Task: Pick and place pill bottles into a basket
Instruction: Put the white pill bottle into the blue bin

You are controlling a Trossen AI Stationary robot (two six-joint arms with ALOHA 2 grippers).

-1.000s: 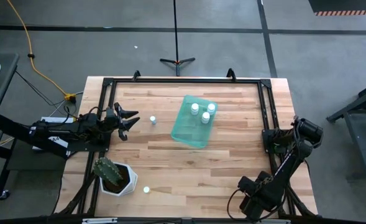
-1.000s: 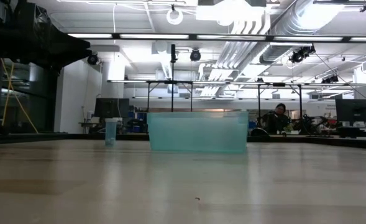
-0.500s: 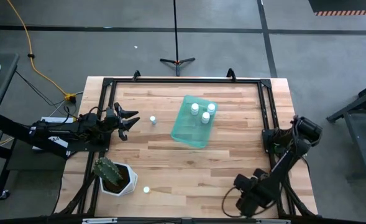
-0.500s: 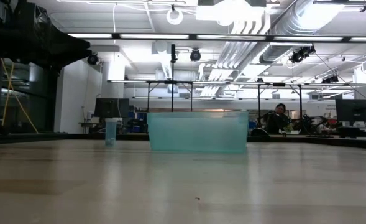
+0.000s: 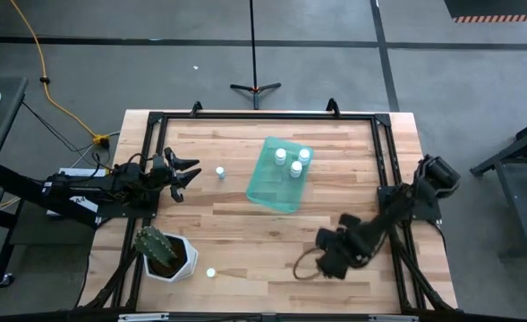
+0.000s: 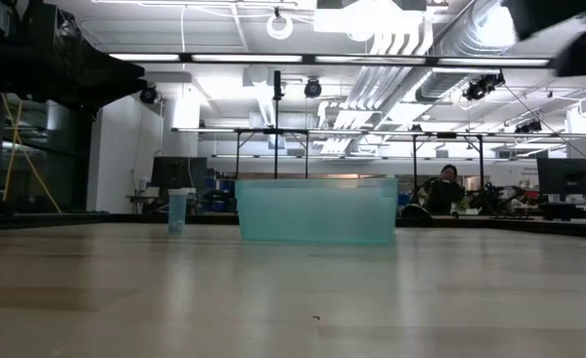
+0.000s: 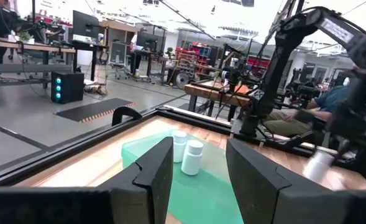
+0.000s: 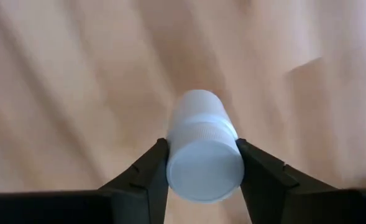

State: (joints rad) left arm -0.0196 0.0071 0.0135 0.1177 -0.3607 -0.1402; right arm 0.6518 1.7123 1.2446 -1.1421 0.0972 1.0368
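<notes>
The teal basket (image 5: 277,177) lies mid-table with three white pill bottles (image 5: 296,167) standing in it; it also shows in the low view (image 6: 317,211) and the left wrist view (image 7: 198,186). One bottle (image 5: 220,172) stands on the table left of the basket, another (image 5: 211,273) near the front edge. My left gripper (image 5: 190,172) is open and empty, level, at the left side, pointing toward the basket (image 7: 198,180). My right gripper (image 5: 321,262) is over the table's near right part, shut on a pill bottle (image 8: 201,143). My right gripper pinches the pill bottle at its capped end (image 8: 204,169) between its two fingers (image 8: 146,177), one on each side. The cap faces back toward the wrist and the body points away along the fingers. The bottle appears clear of the wooden table below.
A white hexagonal cactus pot (image 5: 166,254) stands at the near left corner, beside the front bottle. A black frame (image 5: 263,116) runs round the table's edges. A person sits in the room beyond the table (image 6: 446,185).
My right arm has swung from the near right corner inward over the table, toward the left and far edges, and now blurs into the low view's top right. My left arm, the basket and the standing bottles have kept still.
</notes>
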